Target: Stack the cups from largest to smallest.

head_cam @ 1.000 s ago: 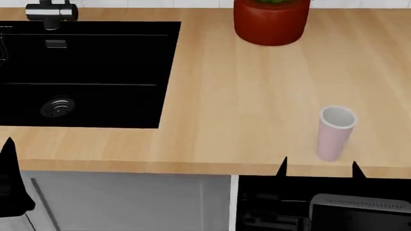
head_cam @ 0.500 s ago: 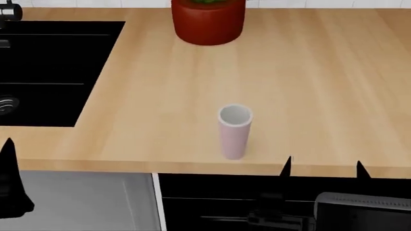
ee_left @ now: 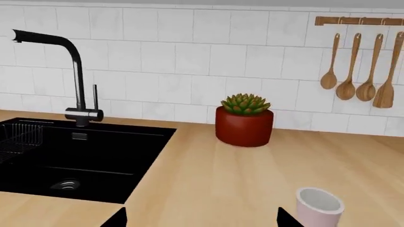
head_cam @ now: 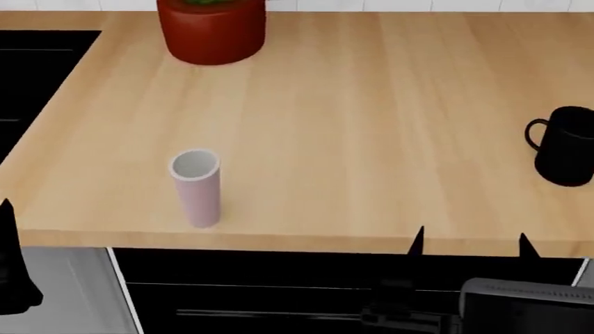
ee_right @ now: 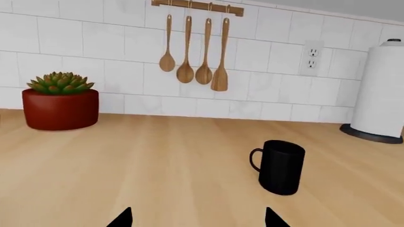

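Note:
The pale pink tumbler [head_cam: 196,188] stands upright near the counter's front edge, left of centre in the head view; the left wrist view catches its rim [ee_left: 319,204] beside one fingertip. The matte black mug [head_cam: 565,145] stands upright at the far right, handle pointing left, and also shows in the right wrist view [ee_right: 280,166]. My right gripper [head_cam: 471,243] is open at the counter's front edge, between the two cups and short of both. Its jaws [ee_right: 197,218] hold nothing. My left gripper [ee_left: 200,220] is open too, with bare wood between its tips.
A red plant pot [head_cam: 211,28] with a succulent stands at the back left. The black sink [ee_left: 151,130] and its tap [ee_left: 75,71] lie further left. Wooden spoons [ee_right: 194,47] hang on the tiled wall. A paper towel roll [ee_right: 381,90] stands at the far right.
The head view has swung to the right: the tumbler and pot slid left in the picture, the sink nearly left it, and the black mug came into view. Both grippers stay open.

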{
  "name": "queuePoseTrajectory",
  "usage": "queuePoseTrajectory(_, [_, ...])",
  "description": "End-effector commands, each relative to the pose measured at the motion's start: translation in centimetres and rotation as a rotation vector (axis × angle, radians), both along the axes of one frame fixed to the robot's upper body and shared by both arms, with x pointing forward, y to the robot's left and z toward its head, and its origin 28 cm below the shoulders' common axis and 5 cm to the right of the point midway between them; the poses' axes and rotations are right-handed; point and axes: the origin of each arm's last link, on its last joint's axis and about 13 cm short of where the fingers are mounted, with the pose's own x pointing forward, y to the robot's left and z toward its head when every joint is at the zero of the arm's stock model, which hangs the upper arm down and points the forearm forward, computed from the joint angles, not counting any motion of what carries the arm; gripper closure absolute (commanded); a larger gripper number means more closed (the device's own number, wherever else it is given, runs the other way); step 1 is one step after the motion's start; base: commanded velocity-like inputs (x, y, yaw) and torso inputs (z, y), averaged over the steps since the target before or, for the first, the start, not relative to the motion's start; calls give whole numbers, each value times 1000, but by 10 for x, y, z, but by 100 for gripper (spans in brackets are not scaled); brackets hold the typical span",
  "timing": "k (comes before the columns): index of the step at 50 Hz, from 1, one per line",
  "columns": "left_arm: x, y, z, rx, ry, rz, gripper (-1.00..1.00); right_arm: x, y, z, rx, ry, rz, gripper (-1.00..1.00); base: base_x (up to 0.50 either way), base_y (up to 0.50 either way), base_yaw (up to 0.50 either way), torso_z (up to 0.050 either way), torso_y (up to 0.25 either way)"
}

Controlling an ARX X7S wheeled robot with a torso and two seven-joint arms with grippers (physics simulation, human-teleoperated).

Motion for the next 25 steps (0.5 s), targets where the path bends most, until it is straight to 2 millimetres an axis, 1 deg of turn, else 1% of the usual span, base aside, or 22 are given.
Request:
queuePoseTrajectory(1, [-1,0,-1,1,-6,-11,-100,-9,-3,7,-12,-11,-7,-100,0,-500,0,0,0])
queuePoseTrajectory(10, [-3,3,-9,1,21,7,-100,-8,-3,7,-13,-14,-3,-100,0,-500,0,0,0])
queuePoseTrajectory(18, [-6,3,-2,2,5,7,-100,-9,-2,8,-16,-14,0,-100,0,-500,0,0,0])
queuePoseTrajectory(24, [-6,5,-2,6,3,13,-100,-8,-4,7,-17,-13,-4,-100,-1,-500,0,0,0])
queuePoseTrajectory(25, [-6,5,1,3,-2,11,-100,-9,-2,7,-32,-19,3,-100,-1,-500,0,0,0])
